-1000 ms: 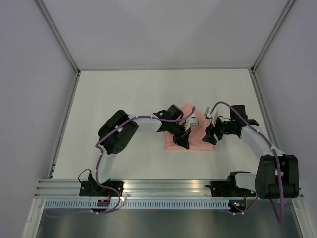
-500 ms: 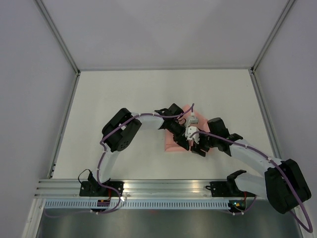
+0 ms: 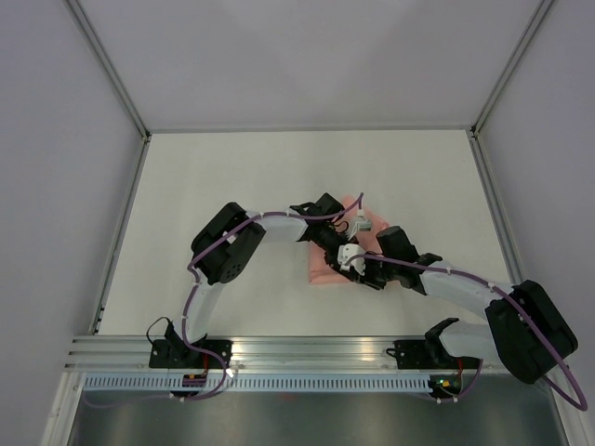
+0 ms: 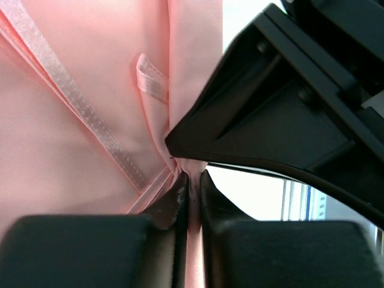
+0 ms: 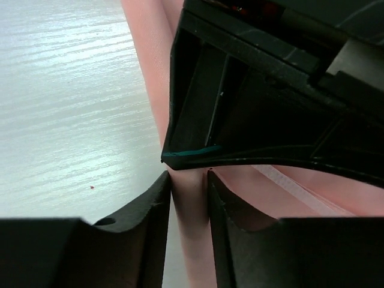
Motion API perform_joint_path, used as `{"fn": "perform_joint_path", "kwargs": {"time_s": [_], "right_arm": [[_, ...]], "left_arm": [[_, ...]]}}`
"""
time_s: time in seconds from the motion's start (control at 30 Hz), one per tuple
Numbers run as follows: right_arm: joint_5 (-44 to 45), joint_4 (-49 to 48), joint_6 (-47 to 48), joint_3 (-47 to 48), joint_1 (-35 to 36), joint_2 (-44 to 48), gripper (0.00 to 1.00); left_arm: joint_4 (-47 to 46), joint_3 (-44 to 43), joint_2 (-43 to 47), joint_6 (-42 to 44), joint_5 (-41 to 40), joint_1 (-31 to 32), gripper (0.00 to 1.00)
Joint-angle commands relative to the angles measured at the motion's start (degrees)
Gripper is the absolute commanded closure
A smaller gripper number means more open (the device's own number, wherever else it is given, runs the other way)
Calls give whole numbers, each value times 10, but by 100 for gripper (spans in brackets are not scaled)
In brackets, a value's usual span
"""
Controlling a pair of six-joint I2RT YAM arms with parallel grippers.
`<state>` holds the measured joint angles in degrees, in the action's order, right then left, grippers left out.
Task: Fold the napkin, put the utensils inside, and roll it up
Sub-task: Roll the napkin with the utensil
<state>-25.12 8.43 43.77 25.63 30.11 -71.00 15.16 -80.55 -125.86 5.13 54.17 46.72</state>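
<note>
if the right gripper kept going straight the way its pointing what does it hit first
Probably the left gripper: in the right wrist view its black body sits right beyond the right gripper, whose fingers already straddle a fold of the napkin. Depth is hard to judge.

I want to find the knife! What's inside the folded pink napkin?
Only pink cloth shows: the napkin lies folded, with both claws pinching one fold. No knife is visible, but the arms and the cloth layers cover most of it, so something could be hidden.

Both pincers [image 3: 346, 269] [image 3: 364, 273] nearly closed, tip-to-tip
</note>
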Motion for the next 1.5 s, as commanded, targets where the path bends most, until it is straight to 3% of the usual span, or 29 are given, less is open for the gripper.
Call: {"fn": "perform_joint_path", "kwargs": {"time_s": [0.0, 0.3, 0.63, 0.83, 1.03, 1.2, 1.47], "right_arm": [[11, -3, 5, 1, 0, -13, 66], [-29, 65, 21, 27, -6, -42, 83], [-141, 202, 92, 127, -78, -166, 87], [-193, 335, 172, 222, -125, -272, 88], [-218, 468, 251, 316, -154, -389, 89], [-220, 518, 264, 364, -163, -463, 89], [-210, 525, 221, 416, -165, -513, 88]], "left_arm": [[31, 16, 3, -14, -86, -2, 81], [-82, 60, 83, -99, -126, -25, 64], [-192, 152, 214, -161, -234, -63, 63], [-294, 264, 325, -179, -371, -68, 64], [-368, 345, 394, -97, -520, -9, 61], [-383, 355, 375, 45, -644, 102, 59], [-412, 358, 308, 202, -698, 222, 55]]}}
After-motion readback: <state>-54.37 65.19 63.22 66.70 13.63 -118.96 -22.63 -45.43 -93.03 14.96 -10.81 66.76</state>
